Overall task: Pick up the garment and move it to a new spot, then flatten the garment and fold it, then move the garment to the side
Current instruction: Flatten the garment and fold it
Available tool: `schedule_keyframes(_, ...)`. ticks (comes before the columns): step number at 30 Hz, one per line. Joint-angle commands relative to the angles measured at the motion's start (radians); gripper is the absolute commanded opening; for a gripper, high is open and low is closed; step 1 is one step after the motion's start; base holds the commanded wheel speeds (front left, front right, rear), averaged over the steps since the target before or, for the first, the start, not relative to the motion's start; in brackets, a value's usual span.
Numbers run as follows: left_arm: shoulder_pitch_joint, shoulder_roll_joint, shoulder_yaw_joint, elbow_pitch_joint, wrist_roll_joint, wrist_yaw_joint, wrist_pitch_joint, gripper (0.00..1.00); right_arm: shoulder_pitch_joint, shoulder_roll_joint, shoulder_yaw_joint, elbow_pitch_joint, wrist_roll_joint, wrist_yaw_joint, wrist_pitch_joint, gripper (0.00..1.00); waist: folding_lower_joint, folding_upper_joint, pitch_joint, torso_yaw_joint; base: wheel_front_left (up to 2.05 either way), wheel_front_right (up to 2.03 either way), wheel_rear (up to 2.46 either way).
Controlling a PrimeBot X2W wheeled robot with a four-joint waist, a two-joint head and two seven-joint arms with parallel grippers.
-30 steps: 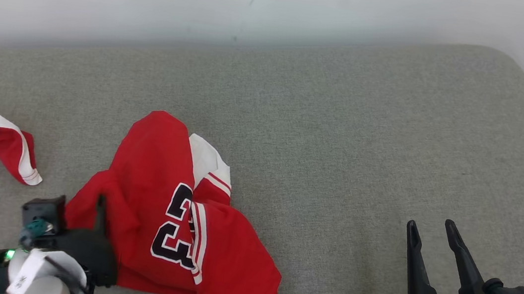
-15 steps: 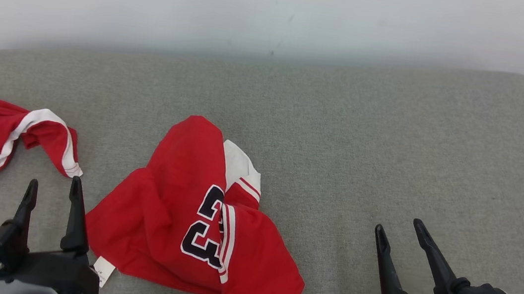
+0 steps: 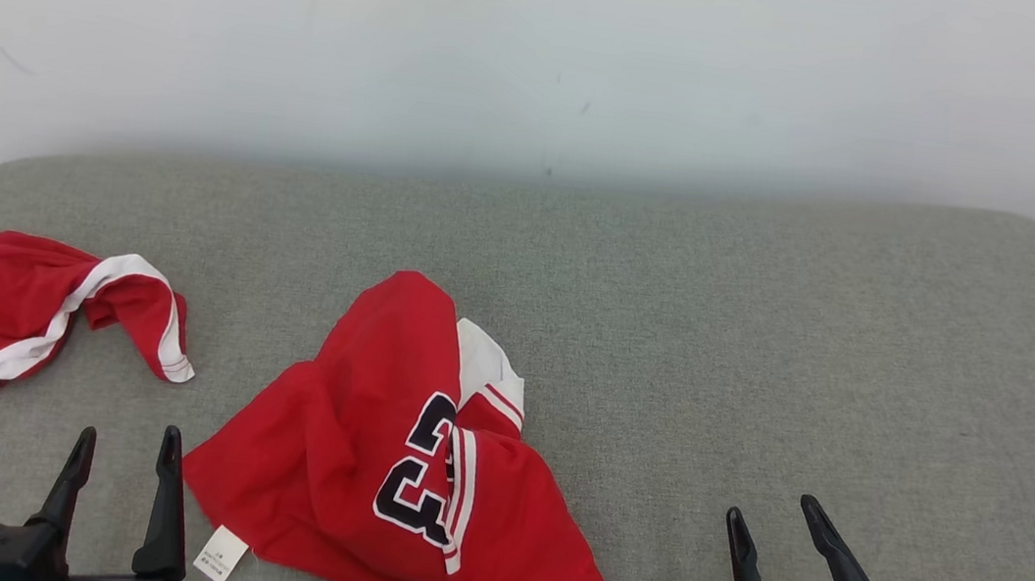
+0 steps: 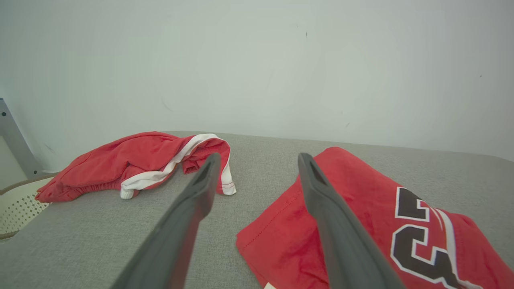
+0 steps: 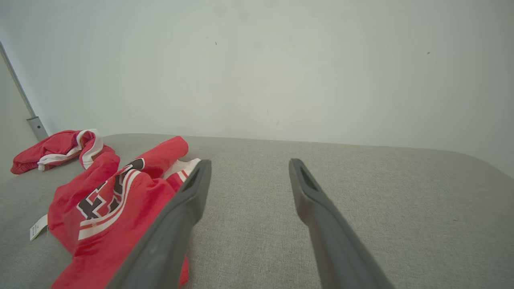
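Flanking the garment (image 3: 351,438), left gripper (image 3: 130,432) and right gripper (image 3: 769,507) point forward, jaws spread wide, empty.

The place looked like a plain indoor room, home or lab unclear. A grey upholstered cushion (image 3: 766,360) stood against a bare white wall (image 3: 548,38). A pale perforated basket (image 4: 16,208) sat off the cushion's left end, and a red jersey (image 3: 340,446) lay crumpled on the cushion.

Head view looks down on the cushion (image 3: 766,360); both wrist views skim it low, sharing the jersey (image 3: 331,445).
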Motion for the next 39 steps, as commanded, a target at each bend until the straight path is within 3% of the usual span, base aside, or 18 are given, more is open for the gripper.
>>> schedule_keyframes(1, -0.002, 0.001, 0.005, 0.008, 0.011, -0.004, -0.005, 1.00, 0.009, -0.001, -0.005, -0.007, -0.004, 0.000, 0.002, 1.00, 0.0001, 0.0000, -0.005, -0.002, 0.00, 0.00, 0.00)
schedule_keyframes(10, -0.020, -0.004, 0.012, 0.037, 0.031, -0.012, -0.005, 1.00, 0.014, 0.001, -0.007, -0.021, 0.008, 0.000, 0.011, 1.00, 0.0001, 0.0000, -0.003, 0.004, 0.00, 0.00, 0.00)
schedule_keyframes(18, -0.038, -0.026, 0.012, 0.045, 0.029, -0.015, -0.005, 1.00, -0.015, -0.011, 0.188, 0.014, -0.005, 0.000, 0.070, 1.00, 0.0001, 0.0000, 0.033, 0.086, 0.00, 0.00, 0.00)
schedule_keyframes(24, -0.057, -0.050, 0.004, 0.053, 0.039, -0.028, -0.005, 1.00, -0.051, -0.076, 0.368, 0.058, 0.000, 0.000, 0.163, 1.00, 0.0001, 0.0000, 0.059, 0.130, 0.00, 0.00, 0.00)
schedule_keyframes(36, -0.089, -0.108, 0.017, 0.066, 0.061, -0.058, -0.005, 1.00, -0.142, -0.162, 0.519, 0.031, -0.071, 0.000, 0.319, 1.00, 0.0001, 0.0000, 0.111, 0.150, 0.00, 0.00, 0.00)
schedule_keyframes(37, -0.092, -0.113, 0.017, 0.068, 0.064, -0.061, -0.005, 1.00, -0.151, -0.160, 0.518, 0.035, -0.076, 0.000, 0.324, 0.64, 0.0001, 0.0000, 0.115, 0.151, 0.00, 0.00, 0.00)
schedule_keyframes(38, -0.096, -0.117, 0.018, 0.068, 0.067, -0.064, -0.005, 1.00, -0.158, -0.160, 0.512, 0.042, -0.082, 0.000, 0.331, 0.45, 0.0001, 0.0000, 0.119, 0.152, 0.00, 0.00, 0.00)
schedule_keyframes(39, -0.099, -0.121, 0.019, 0.070, 0.070, -0.068, -0.005, 1.00, -0.162, -0.158, 0.506, 0.050, -0.084, 0.000, 0.334, 0.16, 0.0001, 0.0000, 0.121, 0.153, 0.00, 0.00, 0.00)
